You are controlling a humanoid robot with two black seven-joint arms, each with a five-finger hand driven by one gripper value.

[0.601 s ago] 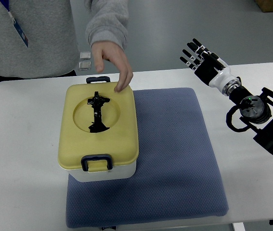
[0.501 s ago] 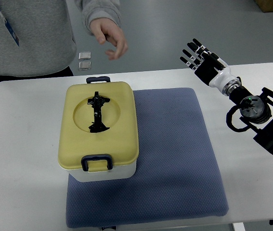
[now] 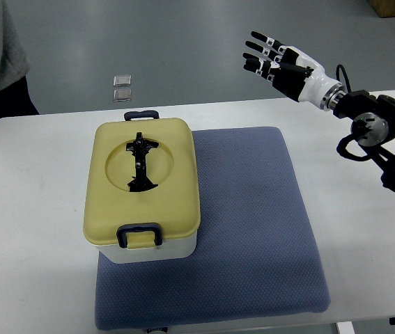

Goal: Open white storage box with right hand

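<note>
While the lid stays shut: storage box [image 3: 141,191] sits on the blue mat's [image 3: 253,229] left part, both dark latches fastened
Right hand [image 3: 275,61]: raised beyond the table's [image 3: 37,229] far edge, fingers spread, holding nothing, well apart from the box

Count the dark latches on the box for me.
2. One latch sits on the near edge of the yellow lid, closed over the front. The other latch is on the far edge. Any on the sides would be hidden.
</note>
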